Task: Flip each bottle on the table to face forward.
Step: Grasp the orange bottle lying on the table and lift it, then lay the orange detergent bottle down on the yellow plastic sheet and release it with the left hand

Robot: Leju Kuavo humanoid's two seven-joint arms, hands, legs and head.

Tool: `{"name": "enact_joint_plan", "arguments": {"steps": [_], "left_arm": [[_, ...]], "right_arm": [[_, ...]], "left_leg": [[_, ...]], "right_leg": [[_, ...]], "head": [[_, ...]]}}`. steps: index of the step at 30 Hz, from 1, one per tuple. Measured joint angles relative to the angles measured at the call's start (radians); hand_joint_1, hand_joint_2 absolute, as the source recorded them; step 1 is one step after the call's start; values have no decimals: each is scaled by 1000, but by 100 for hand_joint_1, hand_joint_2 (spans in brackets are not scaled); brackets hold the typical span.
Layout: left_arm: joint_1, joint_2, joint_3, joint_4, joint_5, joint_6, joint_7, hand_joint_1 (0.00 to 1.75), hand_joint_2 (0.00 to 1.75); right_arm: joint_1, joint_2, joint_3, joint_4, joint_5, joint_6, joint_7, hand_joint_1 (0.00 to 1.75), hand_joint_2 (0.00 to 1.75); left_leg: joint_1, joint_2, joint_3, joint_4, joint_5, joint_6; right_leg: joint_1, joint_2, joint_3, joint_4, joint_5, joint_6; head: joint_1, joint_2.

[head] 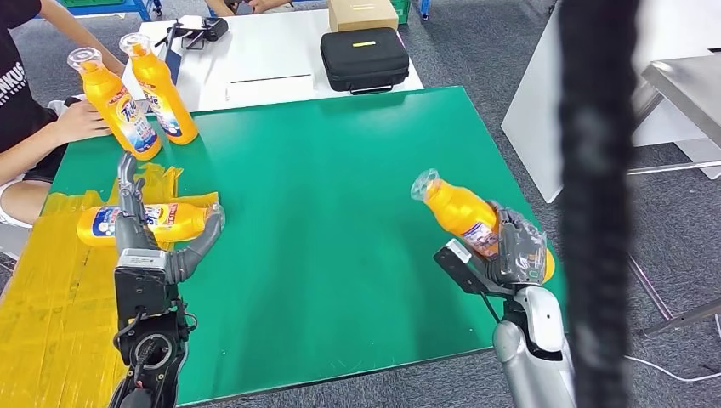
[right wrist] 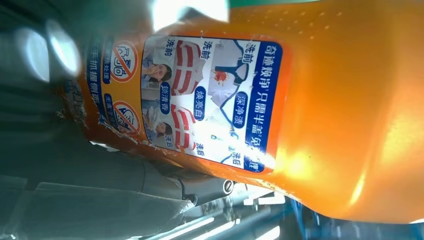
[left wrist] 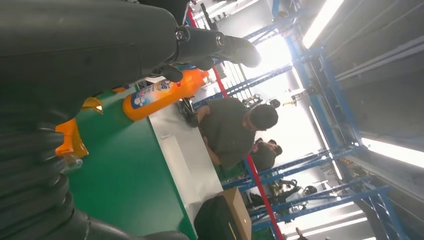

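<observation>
The right hand [head: 516, 246] grips an orange bottle [head: 463, 214] by its lower body, clear of the green surface [head: 340, 212] near that surface's right edge. The long axis of this bottle is tilted, with the clear cap pointing up and to the left, away from the robot; the right wrist view shows its blue-and-white printed label [right wrist: 210, 100] close up. The left hand [head: 144, 229] is positioned over a second orange bottle [head: 140, 223] that lies flat at the left side of the surface, partly on a yellow taped area [head: 51, 297]. The long axis of this bottle runs left to right across the surface. The fingers [head: 127, 183] of the left hand are spread open well above the bottle; they do not grasp it. Two further orange bottles [head: 136, 93] stand upright, side by side, at the far left corner, caps up. A person's hand [head: 81, 119] rests just beside them.
</observation>
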Motion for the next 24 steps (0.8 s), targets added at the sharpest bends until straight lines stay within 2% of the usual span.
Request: {"name": "enact_joint_plan", "arguments": {"steps": [3,6,8,12,14,19,24], "left_arm": [[-10,0,-16,12,16,-10,-1,0,175],[-20,0,-34,27,44,-35,-3,0,175],[-29,0,-50,39,120,-114,-2,0,175],[-50,3,-85,63,345,-367,24,0,175],[-61,3,-100,78,407,-444,42,0,175],[-88,3,-127,121,500,-555,77,0,175],[-116,1,-147,151,538,-591,96,0,175]], "right_arm": [[-10,15,4,-1,-102,-81,-84,175,175],[-23,30,17,1,-194,-108,-159,175,175],[-38,42,33,11,-257,-105,-205,175,175],[-91,62,74,60,-349,-78,-268,175,175],[-119,71,96,93,-376,-71,-289,175,175],[-186,96,158,172,-432,-62,-334,175,175],[-249,125,230,243,-466,-46,-353,175,175]], "left_leg": [[0,0,0,0,0,0],[0,0,0,0,0,0],[0,0,-1,0,0,0],[0,0,-1,0,0,0],[0,0,-1,0,0,0],[0,0,-1,0,1,0],[0,0,-2,0,1,-1]], "right_leg": [[0,0,0,0,0,0],[0,0,0,0,0,0],[0,0,0,0,0,0],[0,0,-1,0,0,0],[0,0,-1,0,1,0],[0,0,-1,1,0,0],[0,0,-2,1,0,0]], "head": [[0,0],[0,0],[0,0],[0,0],[0,0],[0,0],[0,0]]}}
